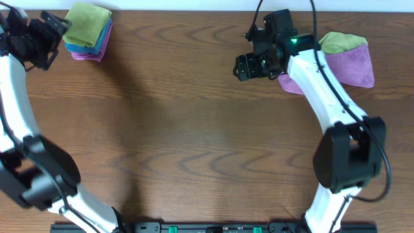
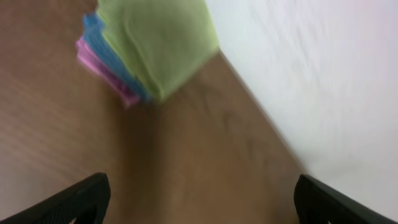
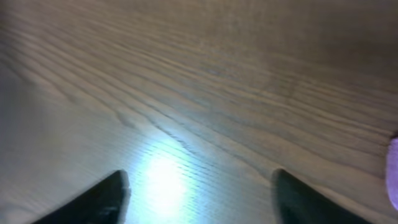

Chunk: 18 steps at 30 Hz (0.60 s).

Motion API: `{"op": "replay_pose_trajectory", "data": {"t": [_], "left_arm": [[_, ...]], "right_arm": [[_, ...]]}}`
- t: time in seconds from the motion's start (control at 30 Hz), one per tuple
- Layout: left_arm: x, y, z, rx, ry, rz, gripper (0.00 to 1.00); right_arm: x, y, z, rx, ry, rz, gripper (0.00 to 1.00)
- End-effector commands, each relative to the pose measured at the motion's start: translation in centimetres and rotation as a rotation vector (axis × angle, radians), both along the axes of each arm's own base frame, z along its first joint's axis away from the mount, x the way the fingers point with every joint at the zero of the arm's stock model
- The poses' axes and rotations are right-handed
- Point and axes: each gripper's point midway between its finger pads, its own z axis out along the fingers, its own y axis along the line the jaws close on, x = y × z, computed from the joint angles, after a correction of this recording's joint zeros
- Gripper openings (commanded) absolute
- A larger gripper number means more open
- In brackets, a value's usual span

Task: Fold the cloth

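Observation:
The lime-green cloth (image 1: 87, 21) lies folded on top of a stack at the table's far left corner. It also shows in the left wrist view (image 2: 161, 43). My left gripper (image 1: 50, 32) is open and empty, just left of the stack and apart from it; in its wrist view the fingers (image 2: 202, 205) frame bare table. My right gripper (image 1: 249, 65) is open and empty over bare wood at the far right of centre; its wrist view (image 3: 199, 199) shows only table between the fingers.
Under the lime-green cloth lie a folded blue cloth (image 1: 94, 43) and a pink cloth (image 1: 90, 55). A purple cloth (image 1: 352, 65) with a yellower-green cloth (image 1: 343, 42) on it lies at the far right, partly under my right arm. A white wall (image 2: 323, 74) borders the table's far edge.

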Motion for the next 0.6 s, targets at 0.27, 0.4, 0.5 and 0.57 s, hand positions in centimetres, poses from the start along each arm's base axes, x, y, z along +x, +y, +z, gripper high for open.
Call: {"op": "replay_pose_trajectory", "data": {"t": [0.27, 0.4, 0.5, 0.57], "left_arm": [[-7.6, -10.7, 6.2, 0.376, -0.026, -0.443, 0.96], [-11.0, -15.5, 9.1, 0.429, -0.111, -0.548, 0.96], [-14.5, -17.5, 9.7, 0.509, -0.146, -0.576, 0.96], [-16.1, -18.3, 8.8, 0.525, -0.162, -0.595, 0.95]], "right_arm": [[-6.6, -7.8, 13.7, -0.121, -0.214, -0.101, 0.99], [-10.7, -9.4, 17.6, -0.153, -0.285, -0.136, 0.99], [-14.6, -10.6, 19.1, -0.171, -0.346, -0.166, 0.99], [-16.6, -10.9, 18.1, -0.167, -0.366, -0.168, 0.99]]}}
